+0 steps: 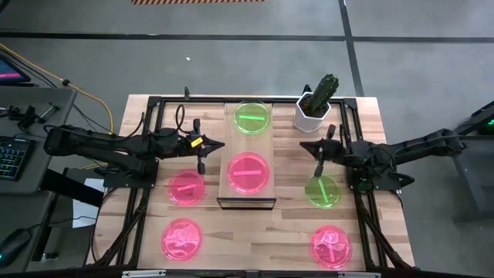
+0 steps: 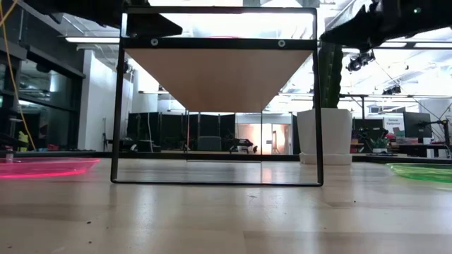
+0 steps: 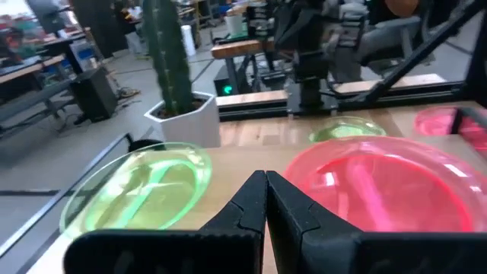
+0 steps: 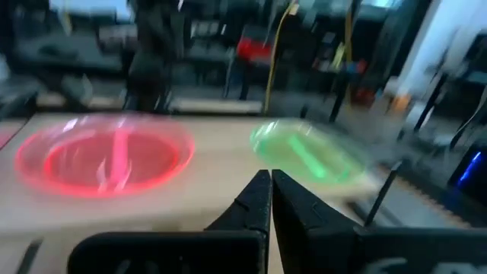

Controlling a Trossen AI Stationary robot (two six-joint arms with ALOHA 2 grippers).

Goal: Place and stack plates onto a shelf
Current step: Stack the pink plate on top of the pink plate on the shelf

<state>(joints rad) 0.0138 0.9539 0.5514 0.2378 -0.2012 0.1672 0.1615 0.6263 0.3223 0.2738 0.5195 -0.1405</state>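
The shelf (image 1: 247, 197) is a light-wood plank on a dark frame in the middle of the table. A green plate (image 1: 252, 117) lies flat on its far end and a pink plate (image 1: 248, 171) on its near half. On the tabletop lie three pink plates (image 1: 187, 188) (image 1: 183, 238) (image 1: 331, 245) and a green plate (image 1: 322, 191). My left gripper (image 1: 221, 144) (image 3: 265, 179) is shut and empty at the shelf's left edge, pointing right, between the two shelf plates. My right gripper (image 1: 303, 144) (image 4: 271, 176) is shut and empty to the right of the shelf, pointing left.
A white pot with a cactus (image 1: 316, 108) stands at the far right, beside the shelf's far end and just beyond my right gripper. Dark frame rails (image 1: 150, 154) run along both sides of the table under the arms. In the low view the shelf frame (image 2: 219, 106) stands between the two table plates.
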